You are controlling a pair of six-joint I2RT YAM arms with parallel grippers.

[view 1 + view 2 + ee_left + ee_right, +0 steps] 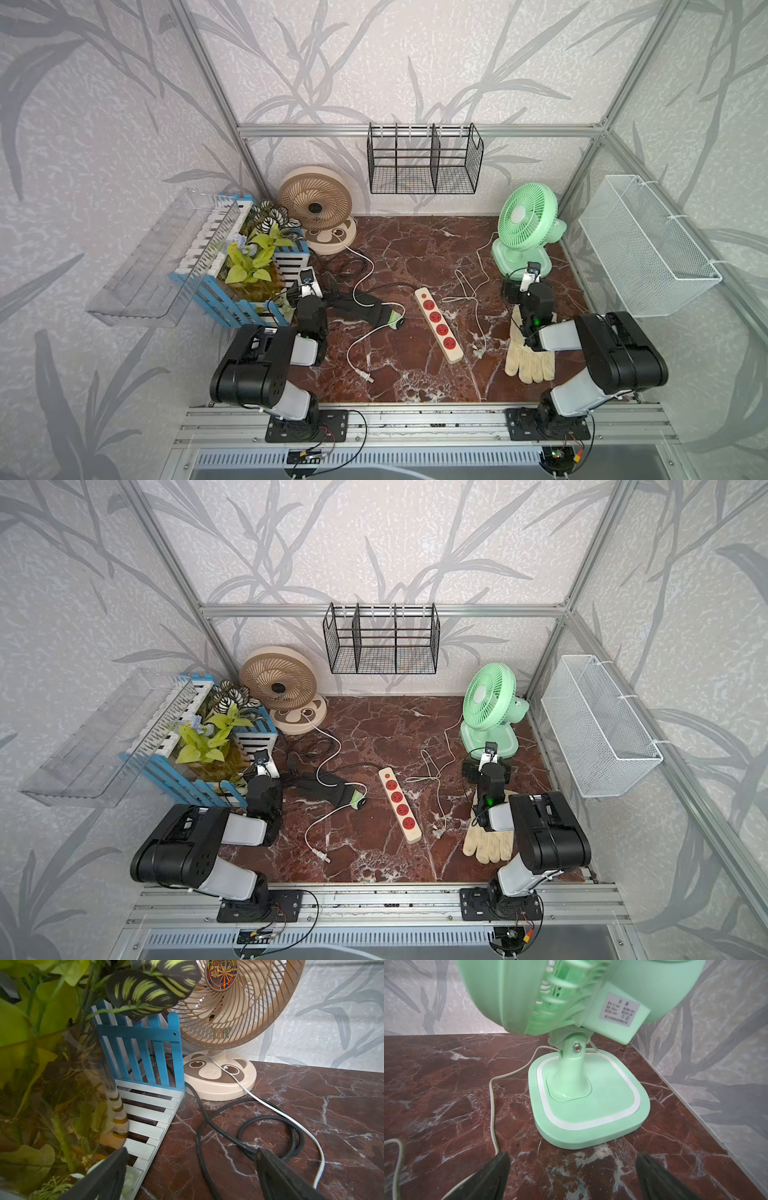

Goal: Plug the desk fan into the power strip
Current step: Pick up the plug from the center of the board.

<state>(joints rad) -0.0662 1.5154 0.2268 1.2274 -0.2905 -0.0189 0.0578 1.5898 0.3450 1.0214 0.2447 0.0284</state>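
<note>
Fans upright at the back corners: beige fan [316, 203] beside the blue planter [249, 286], green fan [527, 224] opposite; unclear which one meant; probably light plastic, best left standing; power strip [439, 324] flat on the marble table [395, 257] between the arms; cream bar, four round red sockets in a row, red button at the far end; rigid, likely to slide under a push, so worth bracing; white cord [270, 1105] limp and springy; beige fan's plug [368, 377] and green fan's plug [478, 353] small, hard, best pinched across the body behind the prongs; left gripper [192, 1153] and right gripper [573, 1156] spread apart, holding nothing.
</note>
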